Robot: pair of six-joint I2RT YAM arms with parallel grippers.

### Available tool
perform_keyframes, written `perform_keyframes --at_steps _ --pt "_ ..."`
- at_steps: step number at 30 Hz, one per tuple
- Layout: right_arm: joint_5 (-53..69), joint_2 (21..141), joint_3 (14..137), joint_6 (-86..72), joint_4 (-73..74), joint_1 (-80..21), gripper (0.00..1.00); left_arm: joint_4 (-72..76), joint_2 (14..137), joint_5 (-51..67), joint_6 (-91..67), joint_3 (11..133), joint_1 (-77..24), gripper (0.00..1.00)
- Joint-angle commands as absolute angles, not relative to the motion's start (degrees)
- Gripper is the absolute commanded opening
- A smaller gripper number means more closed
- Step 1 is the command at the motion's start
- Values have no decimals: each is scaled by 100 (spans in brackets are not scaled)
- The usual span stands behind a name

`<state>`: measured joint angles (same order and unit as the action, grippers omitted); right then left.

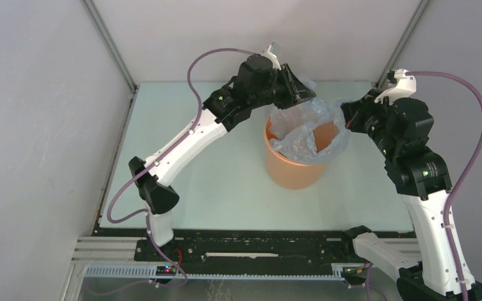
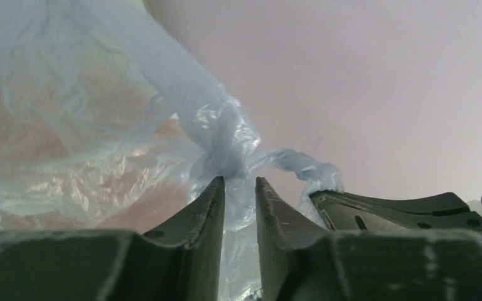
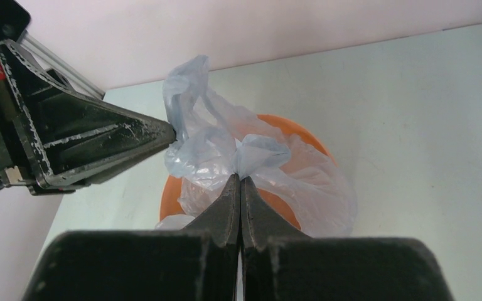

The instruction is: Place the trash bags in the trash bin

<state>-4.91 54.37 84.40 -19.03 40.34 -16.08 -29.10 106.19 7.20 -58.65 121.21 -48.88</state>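
Note:
The orange trash bin (image 1: 289, 172) stands upright at the middle of the table. The pale blue trash bag (image 1: 304, 128) hangs partly inside it and drapes over its right rim, rising between both grippers above the bin. My left gripper (image 1: 306, 94) is at the bin's far side; in the left wrist view (image 2: 239, 180) its jaws stand a narrow gap apart with a bunch of the bag (image 2: 69, 125) loose between them. My right gripper (image 1: 346, 118) is at the bin's right; in the right wrist view (image 3: 240, 177) it is shut on a fold of the bag (image 3: 219, 147) above the bin (image 3: 169, 188).
The pale green table (image 1: 194, 175) is boxed in by white walls at the back and both sides. A black rail (image 1: 257, 248) with cables runs along the near edge. The left arm's fingers (image 3: 100, 141) show close to the right gripper.

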Motion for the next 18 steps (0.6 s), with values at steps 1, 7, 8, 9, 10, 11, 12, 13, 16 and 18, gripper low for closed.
perform_keyframes --at_steps 1,7,8,9,10,11,12,13,16,18 --pt "-649 5362 8355 -1972 3746 -1569 0 -2852 10724 679 -5750 12848 -4853 22" --pt "-691 5404 8402 -1971 3747 -1548 0 -3216 10380 879 -5363 12590 -4508 0" --pt "-725 5390 8409 -1963 3757 -1540 0 -3269 10278 929 -5300 12514 -4433 0" --pt "-731 5374 8415 -1960 3773 -1534 0 -3352 10180 1091 -5306 12430 -4363 1" --pt "-725 5368 8431 -1952 3793 -1530 0 -3508 10083 1227 -5392 12370 -4320 5" --pt "-710 5358 8458 -1956 3818 -1529 0 -3634 10030 1310 -5460 12328 -4317 18" --pt "-704 5344 8471 -1970 3822 -1529 0 -3662 9935 1332 -5477 12230 -4388 35" --pt "-705 5330 8472 -1981 3816 -1529 0 -3635 9852 1257 -5450 12114 -4499 51" --pt "-693 5339 8470 -2027 3810 -1529 0 -2899 9625 1129 -5654 11411 -4743 73" --pt "-629 5341 8482 -2066 3798 -1529 0 -2411 9699 1226 -5945 11120 -4795 75"
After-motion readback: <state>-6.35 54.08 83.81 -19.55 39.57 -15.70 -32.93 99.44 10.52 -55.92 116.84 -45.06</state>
